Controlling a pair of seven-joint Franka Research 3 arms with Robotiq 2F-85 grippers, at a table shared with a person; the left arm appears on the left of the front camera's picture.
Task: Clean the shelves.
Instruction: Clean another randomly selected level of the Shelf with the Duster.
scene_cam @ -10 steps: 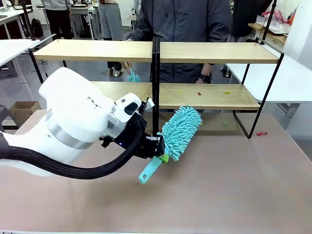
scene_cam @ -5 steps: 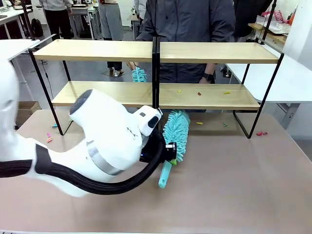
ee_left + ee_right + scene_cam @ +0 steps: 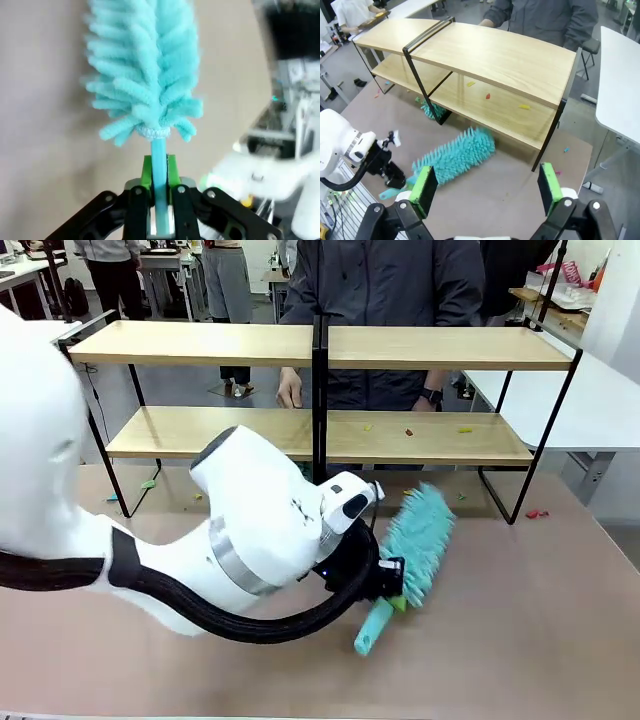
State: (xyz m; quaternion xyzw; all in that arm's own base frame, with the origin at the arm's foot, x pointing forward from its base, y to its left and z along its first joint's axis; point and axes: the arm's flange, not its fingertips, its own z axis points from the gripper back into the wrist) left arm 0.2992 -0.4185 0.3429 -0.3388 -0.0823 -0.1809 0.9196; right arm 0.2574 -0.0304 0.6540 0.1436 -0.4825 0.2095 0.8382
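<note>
Left gripper (image 3: 159, 175) clamped on the thin handle of a teal duster (image 3: 145, 65), green pads pinching the stem just below the fluffy head, which points out ahead of the fingers over the tan table (image 3: 500, 630); contact with the table unclear. Right gripper (image 3: 486, 189) spread wide, nothing between its pads. Beyond the left gripper stand the shelves (image 3: 430, 348), apart from the duster head, small yellow and red scraps (image 3: 408, 431) on the lower board; farthest, a person's hand (image 3: 290, 390) behind them.
</note>
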